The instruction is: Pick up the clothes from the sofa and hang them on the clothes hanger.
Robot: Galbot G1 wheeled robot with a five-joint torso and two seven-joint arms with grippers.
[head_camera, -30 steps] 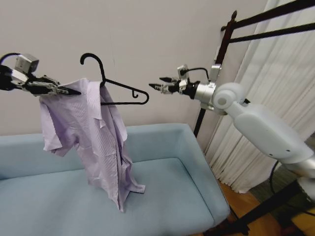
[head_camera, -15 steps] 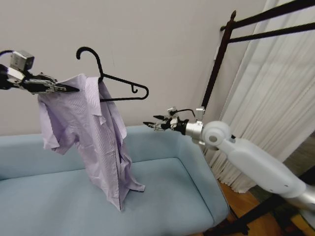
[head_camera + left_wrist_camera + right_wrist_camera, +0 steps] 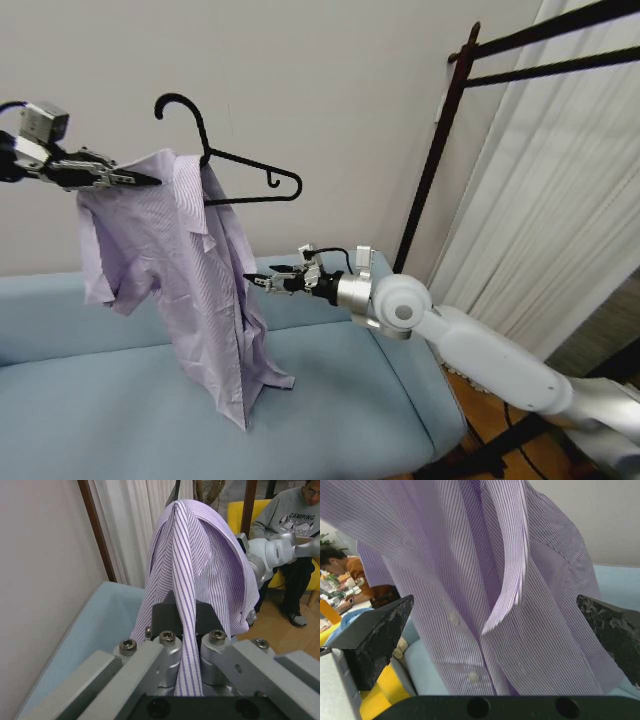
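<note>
**Blue sofa (image 3: 350, 375) below, shirt (image 3: 200, 290) half-dressed on hanger (image 3: 250, 200)**

Our left gripper (image 3: 140, 181) was clamped on the shirt's shoulder, high over the seat. Our right gripper (image 3: 258, 280), fingers spread wide, hovered beside the shirt front. The shirt hung long axis vertical, hem downward; the hanger's bare arm pointed toward our right. We judged dressing unfinished: next, the free shoulder needed drawing over that arm.
</note>
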